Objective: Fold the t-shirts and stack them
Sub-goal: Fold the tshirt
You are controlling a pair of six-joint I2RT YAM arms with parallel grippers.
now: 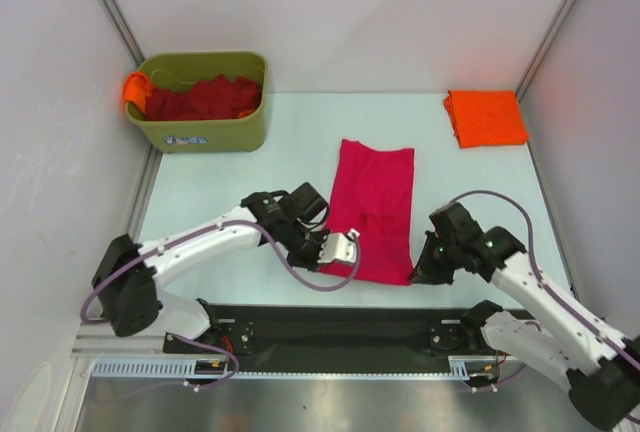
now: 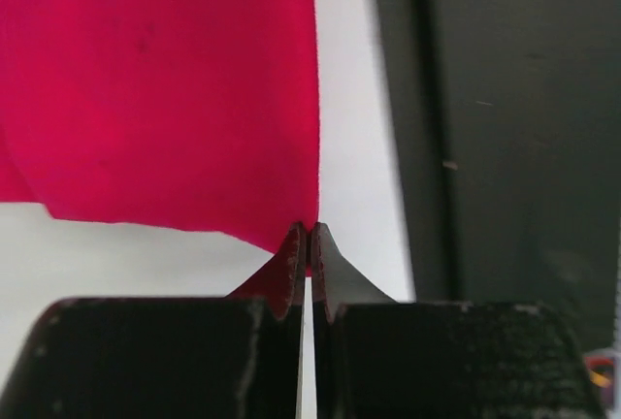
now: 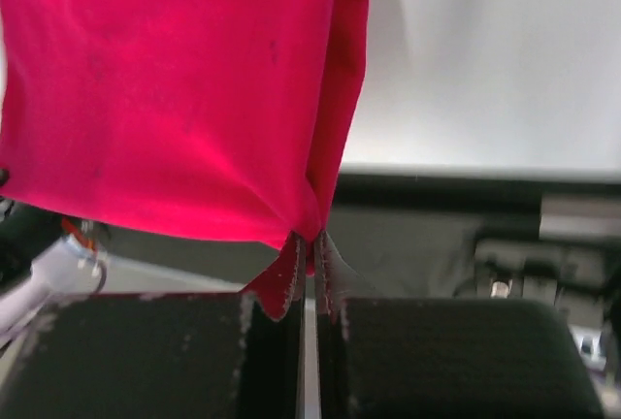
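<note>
1. The crimson-pink t-shirt (image 1: 375, 207) is lying mid-desk as a long narrow strip with its sides already tucked in. Its near hem is pointing at the arms.
2. The left gripper (image 1: 348, 244) is sitting on the near-left corner of that hem. In the left wrist view its jaws are pressed together with a sliver of pink cloth pinched between the tips.
3. The right gripper (image 1: 420, 270) is doing the same at the near-right corner. In its own wrist view the jaws are shut tight on the cloth, and the fabric is puckering up from the pinch.
4. Gripping both corners at once looks deliberate. With the hem held across its width, I reckon the edge can travel flat instead of sagging or twisting.
5. The step in hand, I'd judge, is the crosswise fold, taking the near hem up and over towards the far end to halve the strip.
6. The orange t-shirt (image 1: 485, 118) is resting folded at the far right of the desk (image 1: 250, 172), well apart from the pink one. That is probably where the stack is going.
7. The dark red t-shirts (image 1: 200, 100) are waiting bunched in the olive-green bin (image 1: 210, 134) at far left, so plenty of folding is remaining.
8. The risk is that thin pinches at the very corners might slip once the cloth is lifting.
</note>
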